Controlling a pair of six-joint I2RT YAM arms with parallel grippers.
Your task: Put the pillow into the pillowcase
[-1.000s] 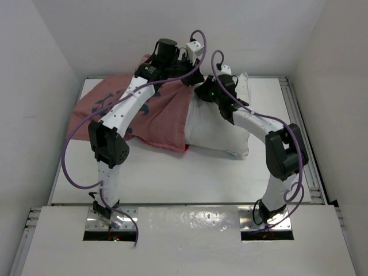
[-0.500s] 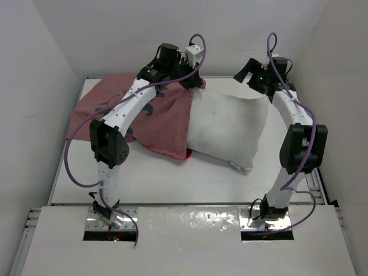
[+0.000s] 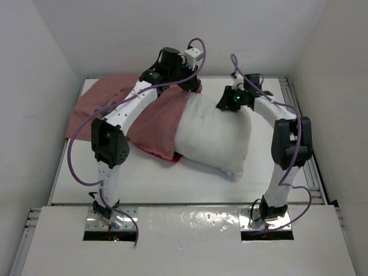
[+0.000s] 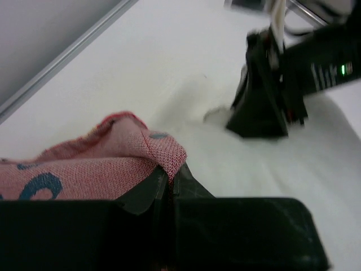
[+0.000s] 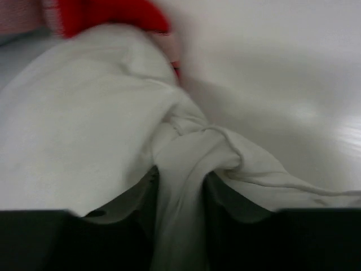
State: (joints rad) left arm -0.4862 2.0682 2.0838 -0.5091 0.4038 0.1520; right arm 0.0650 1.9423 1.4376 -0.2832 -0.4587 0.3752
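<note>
The plump white pillow (image 3: 214, 137) lies on the worktop (image 3: 172, 184) toward its right edge. Its left end is tucked under the dull pink woven pillowcase (image 3: 109, 103), which spreads to the far-left corner. Only the wrist views show the grips: the left gripper (image 4: 168, 179) pinches the case's hem, and the right gripper (image 5: 180, 189) pinches a crumpled pillow fold.

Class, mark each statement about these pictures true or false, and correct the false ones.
1. The left gripper pinches the pillowcase. True.
2. The right gripper is open and empty. False: the right gripper is shut on a fold of the pillow.
3. The pillow is fully inside the pillowcase. False: most of it lies outside, on the table.
4. In the overhead view, the pillowcase lies left of the pillow. True.
</note>
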